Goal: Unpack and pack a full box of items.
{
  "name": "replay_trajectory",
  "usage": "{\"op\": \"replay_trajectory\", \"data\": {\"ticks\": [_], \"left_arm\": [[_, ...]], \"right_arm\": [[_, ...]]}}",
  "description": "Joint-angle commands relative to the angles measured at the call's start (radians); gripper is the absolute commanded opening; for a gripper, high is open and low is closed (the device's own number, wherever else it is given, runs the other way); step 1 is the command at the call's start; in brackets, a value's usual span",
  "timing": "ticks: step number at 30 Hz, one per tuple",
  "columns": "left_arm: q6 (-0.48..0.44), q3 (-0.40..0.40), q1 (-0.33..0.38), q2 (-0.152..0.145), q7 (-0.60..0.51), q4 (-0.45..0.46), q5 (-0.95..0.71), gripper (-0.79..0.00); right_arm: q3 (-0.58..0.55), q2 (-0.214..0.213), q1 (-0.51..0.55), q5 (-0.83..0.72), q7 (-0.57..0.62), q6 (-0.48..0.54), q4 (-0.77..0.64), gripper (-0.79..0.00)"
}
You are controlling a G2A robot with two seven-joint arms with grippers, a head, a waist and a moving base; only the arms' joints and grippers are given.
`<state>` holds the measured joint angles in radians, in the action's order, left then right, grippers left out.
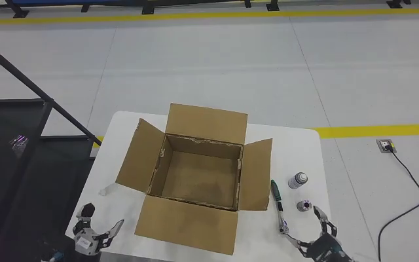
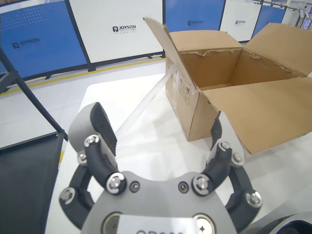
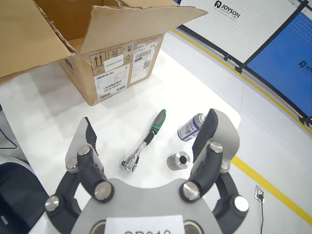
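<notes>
The open brown cardboard box (image 1: 206, 124) stands in the middle of the white worktop (image 1: 294, 147). We see the left end effector (image 2: 158, 115) and the right end effector (image 3: 148, 118) both wide open, holding nothing.

The box (image 1: 196, 178) is brown, the table (image 1: 294, 147) white, the ratchet handle (image 3: 159, 121) green and black.

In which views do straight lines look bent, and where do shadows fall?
Left wrist view: the fence bows, a wide-angle effect. Right wrist view: it curves too; a soft shadow lies on the table under a flap of the box. Top view: lines stay nearly straight; the box floor is darker along one wall.
</notes>
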<state>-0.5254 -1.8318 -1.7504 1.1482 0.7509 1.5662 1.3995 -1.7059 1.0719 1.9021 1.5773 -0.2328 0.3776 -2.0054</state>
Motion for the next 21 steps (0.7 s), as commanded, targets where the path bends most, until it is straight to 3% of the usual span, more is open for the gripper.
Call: {"op": "replay_trajectory", "data": {"ticks": [1,5,15,21], "left_arm": [[-0.011,-0.034,-0.026,-0.002,0.017,0.022,-0.029,0.000],[-0.052,-0.093,-0.077,-0.005,0.017,0.059,-0.078,0.000],[-0.051,-0.104,-0.084,-0.006,0.009,0.065,-0.077,0.000],[-0.056,-0.106,-0.077,-0.003,-0.032,0.089,-0.162,0.000]], "right_arm": [[-0.036,0.000,-0.003,-0.059,0.058,0.013,0.014,0.000],[-0.058,0.001,-0.049,-0.159,0.171,0.019,0.054,0.000],[-0.055,0.001,-0.051,-0.162,0.177,0.018,0.055,0.000],[0.005,-0.003,-0.217,-0.229,0.398,0.105,0.177,0.000]]}}
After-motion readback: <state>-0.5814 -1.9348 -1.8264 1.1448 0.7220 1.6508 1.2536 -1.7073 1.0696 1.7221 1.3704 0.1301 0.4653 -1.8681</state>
